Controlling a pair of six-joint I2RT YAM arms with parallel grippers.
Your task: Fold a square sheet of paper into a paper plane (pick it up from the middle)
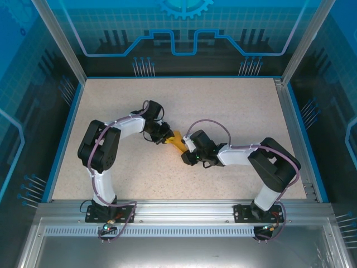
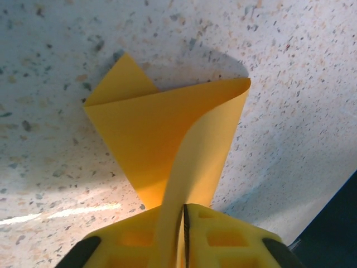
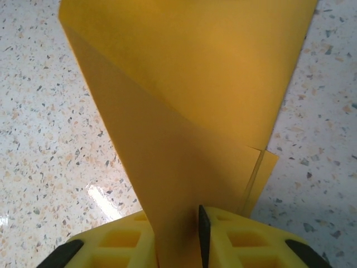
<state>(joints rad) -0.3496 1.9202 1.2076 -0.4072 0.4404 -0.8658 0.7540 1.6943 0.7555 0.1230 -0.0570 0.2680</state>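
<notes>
Two arms met near the middle of the table (image 1: 234, 111), their tips almost touching over a small orange-yellow paper (image 1: 177, 140). On the left, the left gripper (image 1: 165, 135) pointed in from its side and sat at the paper's left end. Its wrist view showed the yellow fingers (image 2: 223, 237) standing together with only a thin dark slit between them. One flap of the paper was in that slit, but the grip was not yet clenched on the paper. From there the flap rose and curled over to a rounded fold. The rest spread out as a creased triangle against the speckled top, one pointed corner sticking out to the left. On the right, the right gripper (image 1: 187, 152) sat at the paper's other end, just beside the left one. In its wrist view the paper ran down between its fingers (image 3: 245, 245), which stood further apart than the left pair. Whether they pressed the paper or merely flanked it could not be told. A second layer's edge peeked out at the sheet's lower right there. The paper was between both grippers.
</notes>
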